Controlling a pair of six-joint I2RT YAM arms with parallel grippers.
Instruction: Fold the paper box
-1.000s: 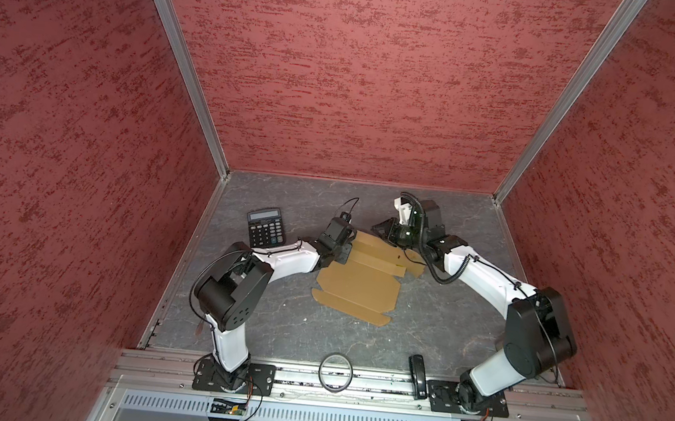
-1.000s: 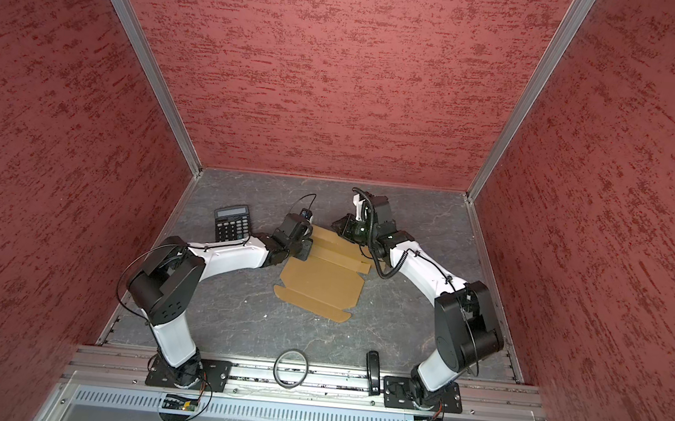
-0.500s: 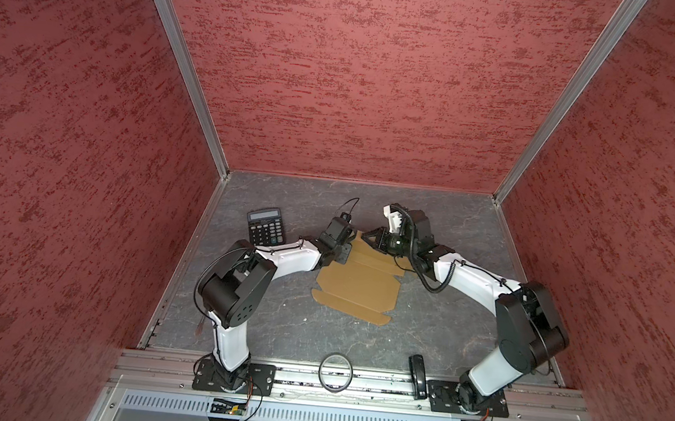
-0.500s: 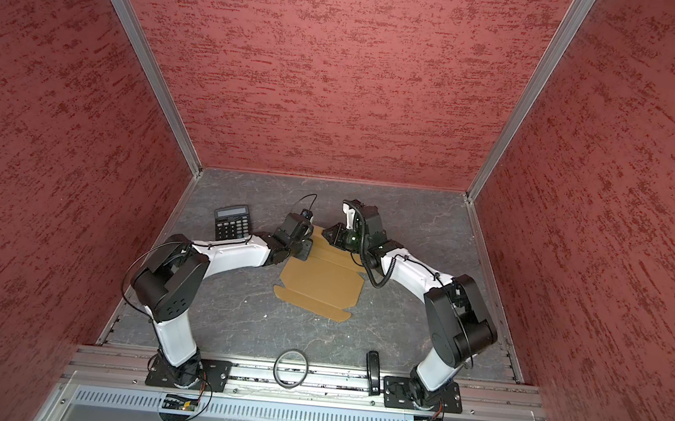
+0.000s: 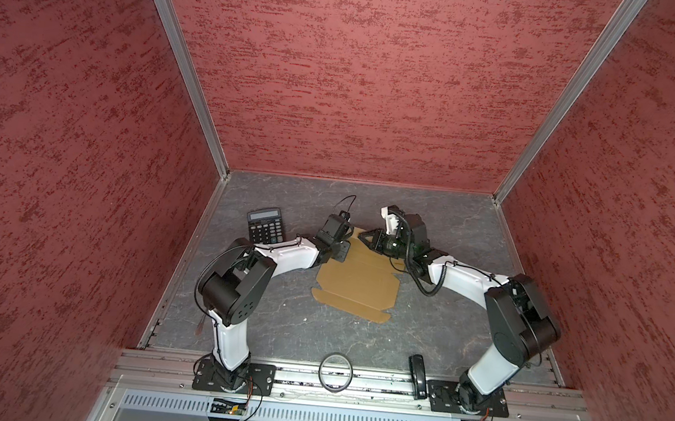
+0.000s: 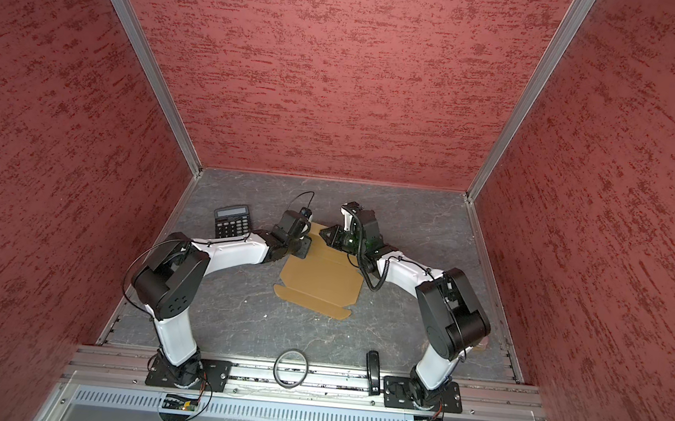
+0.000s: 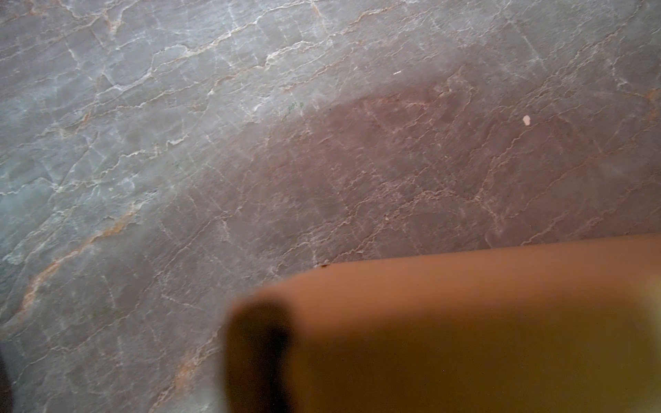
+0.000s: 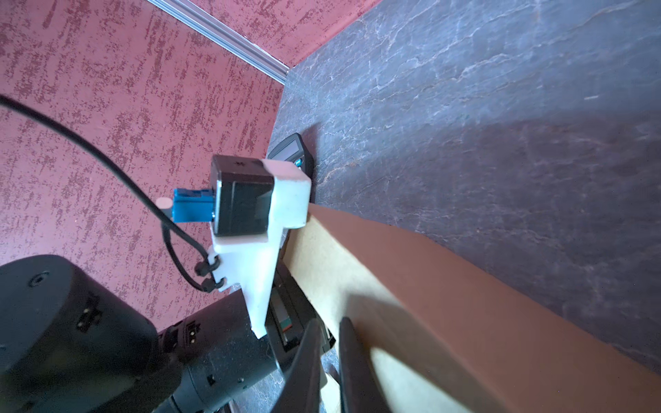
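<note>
The paper box [image 5: 356, 284] [image 6: 321, 279] is a tan die-cut cardboard sheet lying mostly flat mid-table in both top views. Its far flap [image 8: 447, 304] stands raised in the right wrist view. My right gripper [image 5: 362, 237] [image 6: 322, 232] [image 8: 329, 320] is at that far edge, its fingers nearly together and resting against the flap's pale inner face. Nothing clearly shows between them. My left gripper [image 5: 342, 251] [image 6: 305, 246] sits at the sheet's far-left corner. In the left wrist view blurred cardboard [image 7: 465, 339] covers its jaws, with one dark finger [image 7: 257, 357] showing.
A black calculator [image 5: 265, 226] [image 6: 231, 221] [image 8: 291, 150] lies behind the left arm near the left wall. A black ring [image 5: 335, 370] and a small black object [image 5: 416, 374] rest by the front rail. Red walls enclose three sides.
My right gripper has swung left along the sheet's far edge, ending close to the left gripper. The left arm has hardly moved.
</note>
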